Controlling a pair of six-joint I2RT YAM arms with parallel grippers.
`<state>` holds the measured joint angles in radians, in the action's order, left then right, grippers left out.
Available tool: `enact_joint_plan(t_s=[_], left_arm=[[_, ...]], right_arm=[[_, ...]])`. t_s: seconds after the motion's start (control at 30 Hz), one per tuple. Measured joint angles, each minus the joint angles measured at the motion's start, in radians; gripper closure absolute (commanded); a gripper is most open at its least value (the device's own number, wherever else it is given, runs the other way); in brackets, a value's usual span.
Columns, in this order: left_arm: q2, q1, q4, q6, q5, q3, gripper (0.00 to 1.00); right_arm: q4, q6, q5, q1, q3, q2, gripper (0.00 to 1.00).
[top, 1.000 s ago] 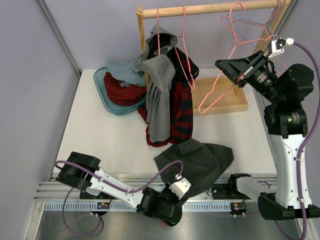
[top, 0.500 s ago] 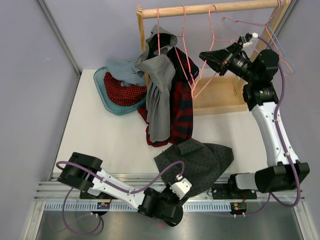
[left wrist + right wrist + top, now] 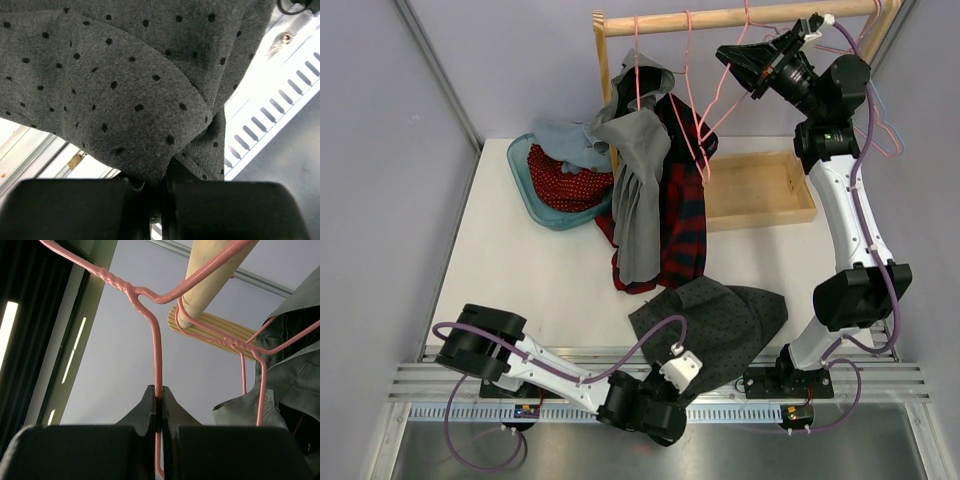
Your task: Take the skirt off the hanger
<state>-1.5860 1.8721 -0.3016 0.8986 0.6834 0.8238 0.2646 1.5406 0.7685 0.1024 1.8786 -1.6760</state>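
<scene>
Compared with a second ago, the left side has not moved. The left gripper (image 3: 161,180) still lies low at the near edge, with the hem of the dark grey dotted cloth (image 3: 720,320) running in between its fingers. It seems to be pinching that hem, though the fold hides the tips. The skirt (image 3: 682,215) also lies as it did, its top up by the rack and its lower part spread on the table (image 3: 540,270). A grey garment (image 3: 638,190) is draped over its left side. Whether the skirt still hangs from a wire cannot be made out.

The change is on the right. The right gripper (image 3: 160,397) was already high up near the hangers and has since moved across toward the wooden rail (image 3: 650,24). Its fingers are clamped on the shoulder of a bare pink hanger (image 3: 156,355), whose hook now curls over the rail.

At the left back, the blue basin (image 3: 518,165) holds a red dotted garment (image 3: 565,182), and a pale blue cloth (image 3: 560,138) is heaped on its far rim. To the right, the wooden tray lies flat on the table below the rail.
</scene>
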Motion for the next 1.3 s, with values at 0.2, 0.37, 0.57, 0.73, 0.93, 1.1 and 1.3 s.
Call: enact_joint_plan(t_s=[0.2, 0.37, 0.57, 0.73, 0.93, 1.1, 1.3], left_arm=[[0.000, -0.011, 0.016, 0.000, -0.006, -0.008, 1.00], [0.000, -0.013, 0.019, -0.001, -0.010, -0.008, 1.00], [0.000, -0.014, 0.019, 0.000, -0.010, -0.008, 1.00], [0.000, -0.014, 0.019, 0.000, -0.011, -0.008, 1.00], [0.000, -0.014, 0.018, 0.000, -0.011, -0.008, 1.00], [0.000, -0.014, 0.017, 0.000, -0.013, -0.008, 1.00], [-0.001, -0.014, -0.122, -0.024, 0.002, 0.085, 1.00]], right_arm=[[0.099, 0.063, -0.017, 0.000, -0.122, -0.007, 1.00], [0.140, 0.095, -0.018, 0.001, -0.218, -0.008, 1.00], [0.208, 0.129, -0.022, 0.001, -0.286, 0.008, 1.00], [0.147, 0.081, -0.061, 0.000, -0.404, 0.114, 0.91], [-0.226, -0.138, -0.190, -0.005, -0.406, 0.354, 0.01], [-0.556, -0.370, -0.393, -0.006, -0.271, 0.519, 0.00], [-0.846, -0.596, -0.646, -0.006, -0.086, 0.625, 0.00]])
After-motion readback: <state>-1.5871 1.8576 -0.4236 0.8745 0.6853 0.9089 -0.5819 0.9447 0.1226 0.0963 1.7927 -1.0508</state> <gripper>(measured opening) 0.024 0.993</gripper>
